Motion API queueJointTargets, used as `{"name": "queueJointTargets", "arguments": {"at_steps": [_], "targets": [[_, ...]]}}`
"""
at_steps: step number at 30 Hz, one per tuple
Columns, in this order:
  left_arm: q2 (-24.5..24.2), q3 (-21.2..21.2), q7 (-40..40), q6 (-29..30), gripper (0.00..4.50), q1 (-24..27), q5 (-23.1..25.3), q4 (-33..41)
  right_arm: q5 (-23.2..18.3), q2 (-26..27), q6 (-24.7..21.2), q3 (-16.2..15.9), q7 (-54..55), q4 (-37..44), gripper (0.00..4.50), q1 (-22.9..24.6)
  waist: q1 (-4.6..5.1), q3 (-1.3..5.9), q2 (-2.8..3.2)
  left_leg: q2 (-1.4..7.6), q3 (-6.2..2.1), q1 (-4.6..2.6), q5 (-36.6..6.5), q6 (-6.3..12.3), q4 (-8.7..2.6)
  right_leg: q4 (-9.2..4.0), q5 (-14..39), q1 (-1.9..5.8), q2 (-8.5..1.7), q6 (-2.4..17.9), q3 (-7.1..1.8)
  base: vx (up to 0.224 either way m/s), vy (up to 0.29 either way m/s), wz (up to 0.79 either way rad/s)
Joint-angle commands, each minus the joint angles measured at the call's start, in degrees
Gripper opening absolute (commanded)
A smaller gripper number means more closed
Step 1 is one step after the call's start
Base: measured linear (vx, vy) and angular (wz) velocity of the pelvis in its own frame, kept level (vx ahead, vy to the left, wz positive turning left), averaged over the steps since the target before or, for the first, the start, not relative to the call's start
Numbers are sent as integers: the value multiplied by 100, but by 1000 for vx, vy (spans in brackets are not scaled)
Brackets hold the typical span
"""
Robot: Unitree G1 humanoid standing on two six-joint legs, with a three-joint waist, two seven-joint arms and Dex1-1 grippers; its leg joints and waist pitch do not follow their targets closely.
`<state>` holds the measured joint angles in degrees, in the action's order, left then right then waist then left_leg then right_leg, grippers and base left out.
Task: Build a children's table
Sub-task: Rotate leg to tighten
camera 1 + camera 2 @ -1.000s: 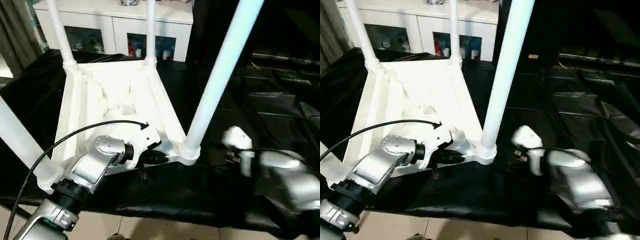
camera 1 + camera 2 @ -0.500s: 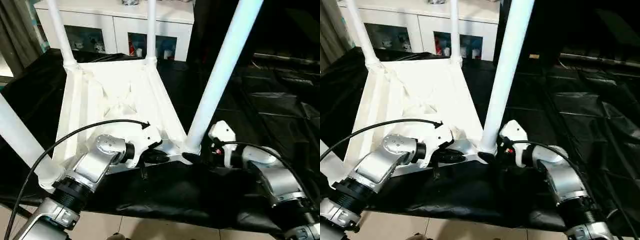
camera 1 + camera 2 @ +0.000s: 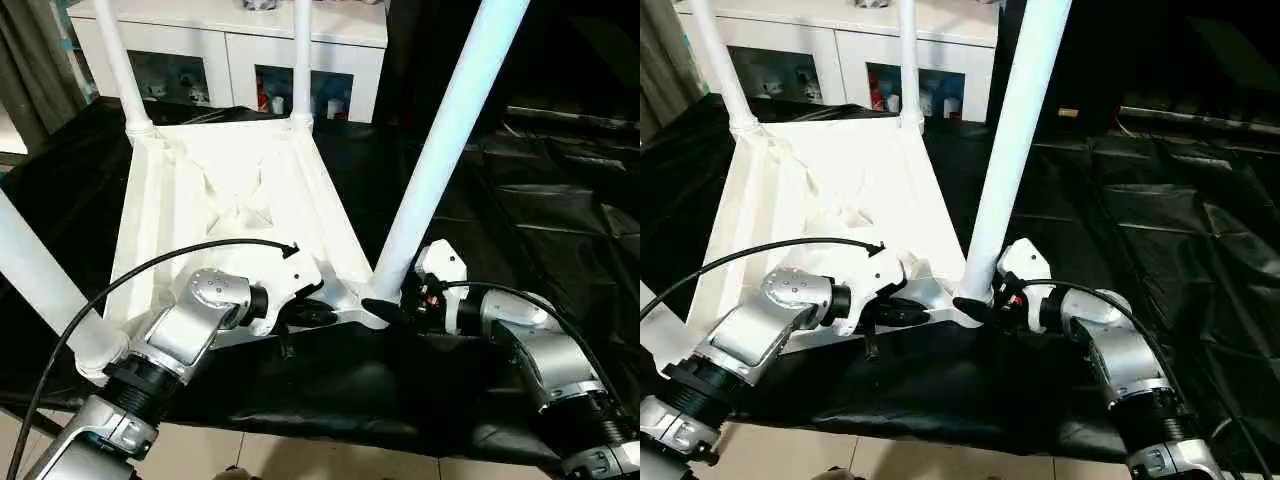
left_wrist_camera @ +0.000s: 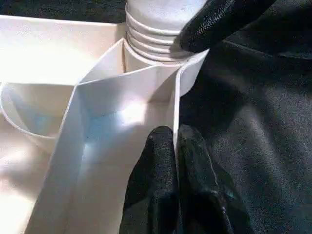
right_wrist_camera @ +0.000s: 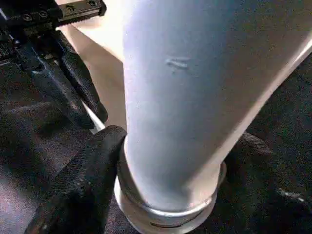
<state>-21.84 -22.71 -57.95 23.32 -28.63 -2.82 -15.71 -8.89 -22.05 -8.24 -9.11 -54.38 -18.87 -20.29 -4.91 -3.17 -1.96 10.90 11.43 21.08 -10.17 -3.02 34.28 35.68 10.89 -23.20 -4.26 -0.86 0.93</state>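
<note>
The children's table lies upside down on black cloth, its white ribbed tabletop (image 3: pixel 230 190) facing up. Legs stand in its corner sockets: two at the far corners (image 3: pixel 120 60) (image 3: pixel 301 60), one near left (image 3: pixel 40 290), one near right (image 3: pixel 440 150). My left gripper (image 3: pixel 325 315) is shut on the thin rim wall (image 4: pixel 122 87) of the tabletop's near edge, beside the near right socket. My right gripper (image 3: pixel 390 300) holds the base of the near right leg (image 5: pixel 185 97). One black finger (image 5: pixel 83 185) presses its collar and the other lies against its far side.
A white glass-door cabinet (image 3: pixel 230 60) stands behind the table. Black cloth (image 3: pixel 520 200) covers the surface to the right, in folds. A black cable (image 3: pixel 150 270) arcs over my left forearm. Tiled floor (image 3: pixel 300 460) lies below the near edge.
My right arm has swung in from the right to the near right leg, and its fingers have closed around the leg's base. The left gripper has kept its grip.
</note>
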Motion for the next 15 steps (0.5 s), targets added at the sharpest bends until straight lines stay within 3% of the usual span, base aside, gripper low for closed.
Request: {"name": "queueJointTargets", "arguments": {"at_steps": [1,9,12,13,15], "targets": [[-99,-5,-3,56,0,32,80,-132,-12,-55,49,7,-61,-91,292,-45,4,303,9,212,-153,-88,-2090,-123,-500,-557,2119,137,-322,999,-167,0,0,0],[-55,78,144,90,0,46,87,-179,91,27,33,7,127,-315,273,-16,4,304,6,214,-147,-90,-2061,-113,-503,-561,2083,134,-325,1018,-169,0,0,0],[122,173,510,97,0,-21,154,-373,242,302,-16,177,905,-804,272,-128,42,286,5,203,-162,-96,-2228,-181,-515,-592,2419,113,-329,949,-155,0,0,0],[175,197,624,94,0,-45,179,-433,267,374,-36,219,1091,-911,272,-153,95,283,7,196,-181,-98,-2350,-237,-520,-611,2638,98,-332,892,-145,0,0,0],[535,394,1329,150,0,-208,258,-818,389,792,-84,436,2165,-1444,272,-305,132,285,16,188,-181,-102,-2383,-280,-523,-624,2698,85,-326,853,-140,0,0,0]]}}
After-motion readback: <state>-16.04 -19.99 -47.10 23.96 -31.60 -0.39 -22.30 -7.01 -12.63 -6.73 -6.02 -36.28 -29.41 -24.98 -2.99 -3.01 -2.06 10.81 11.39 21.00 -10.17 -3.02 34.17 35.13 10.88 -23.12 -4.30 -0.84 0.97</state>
